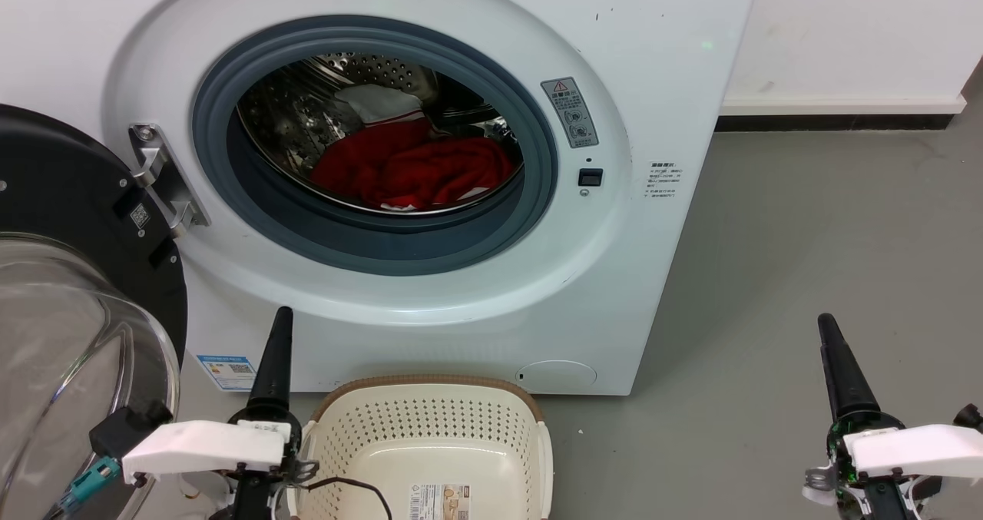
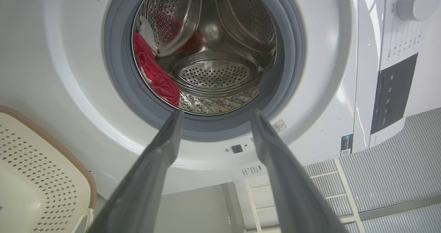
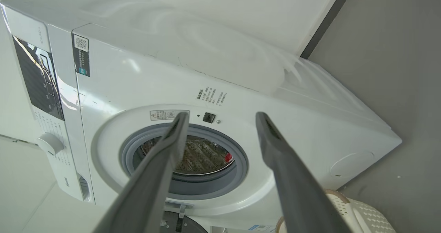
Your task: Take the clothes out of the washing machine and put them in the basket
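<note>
Red clothes [image 1: 415, 170] in washing machine [image 1: 630, 274], basket [image 1: 430, 420] below, left end effector [image 2: 216, 112] and right end effector [image 3: 222, 114] released

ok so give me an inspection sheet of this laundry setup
surface: grey floor, smooth.
job's things: washing machine, its door swung open on the left; red and white clothes lie in the drum; basket stands on the floor before the machine, no clothes in the part seen.
clutter: nothing seen.
grippers: left gripper open, holding nothing; right gripper open, holding nothing.
cables: black cable loops over the basket's near edge.
surroundings: white wall with dark skirting strip.
</note>
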